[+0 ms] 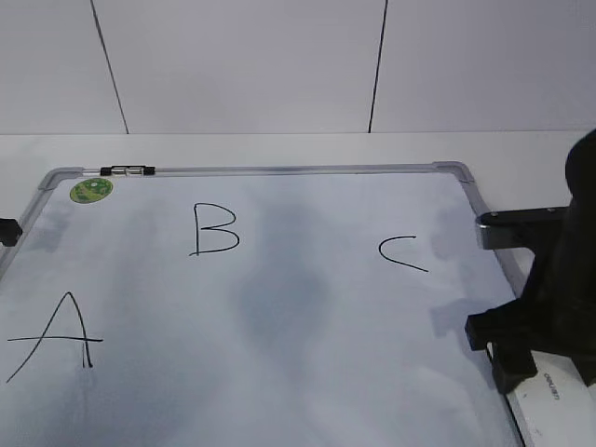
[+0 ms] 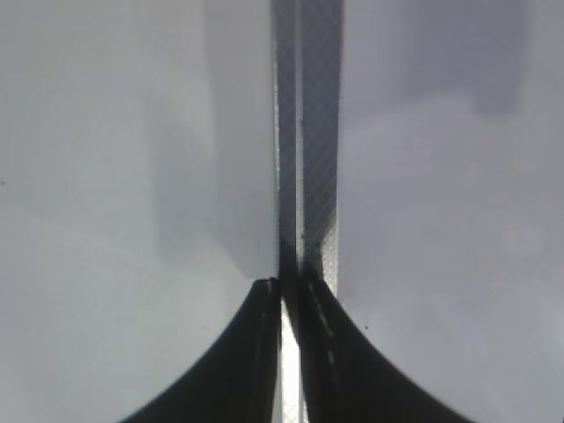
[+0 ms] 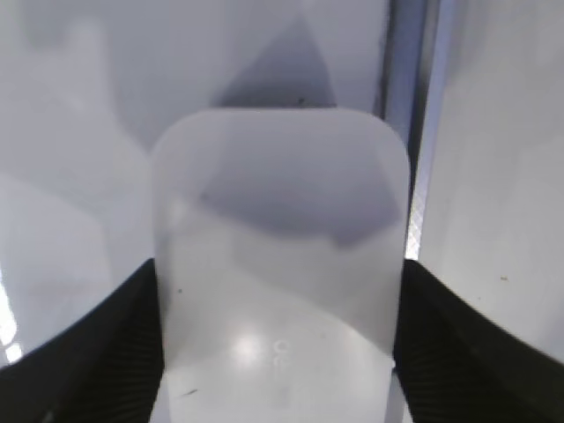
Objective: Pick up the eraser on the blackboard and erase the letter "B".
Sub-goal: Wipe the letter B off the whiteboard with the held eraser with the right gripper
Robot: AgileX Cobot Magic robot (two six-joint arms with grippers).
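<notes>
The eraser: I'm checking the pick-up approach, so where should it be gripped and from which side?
Grip the eraser across its two long edges, coming from above. It lies flat on the blackboard near the right frame, so only the sides are free. The right gripper already straddles it that way.

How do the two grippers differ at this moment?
The right gripper has the eraser between its jaws at the blackboard's right edge; the left gripper holds nothing. The right jaws stand wide apart, the left jaws nearly touch over the frame. Both have black jaws.
</notes>
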